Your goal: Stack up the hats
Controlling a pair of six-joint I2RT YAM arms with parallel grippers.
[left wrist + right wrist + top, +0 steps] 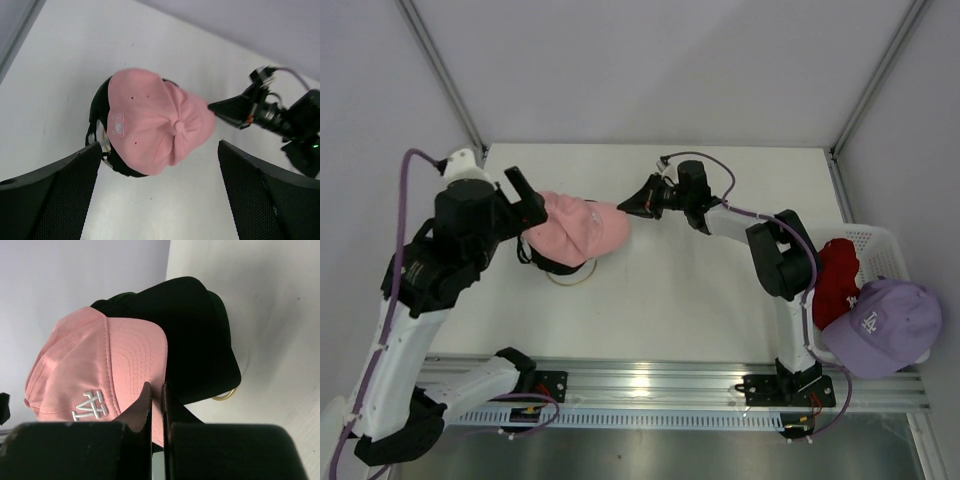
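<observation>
A pink hat (576, 227) lies on top of black hats (546, 262) stacked on the gold wire stand (572, 278). In the left wrist view the pink hat (152, 122) is seen from above. My left gripper (527, 200) hovers at its left side, open wide and empty (160, 200). My right gripper (626, 208) is at the brim's edge. In the right wrist view its jaws (157, 390) are closed to a thin slit with the pink brim (131, 362) in it, and a black hat (197, 345) lies beneath. A red hat (835, 278) and a lavender hat (883, 325) lie at the right.
The white mesh basket (876, 240) at the table's right edge holds the red and lavender hats. The lavender one overhangs its front rim. The enclosure walls and corner posts bound the table at the back and sides. A metal rail (650, 385) runs along the near edge.
</observation>
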